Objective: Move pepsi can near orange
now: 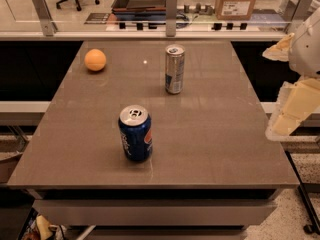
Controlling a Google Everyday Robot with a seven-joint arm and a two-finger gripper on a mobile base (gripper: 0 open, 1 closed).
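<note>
1. The gripper [294,109] hangs just beyond the right edge of the table [225,149], holding nothing; it is spread wide open.
2. The pepsi can [135,134] stands upright on the table, well to the gripper's left and a little nearer the front edge.
3. The orange [95,60] rests near the far-left corner, farthest from the gripper and well apart from the pepsi can.
4. A slim silver can [174,69] stands upright farther back, also left of the gripper.
</note>
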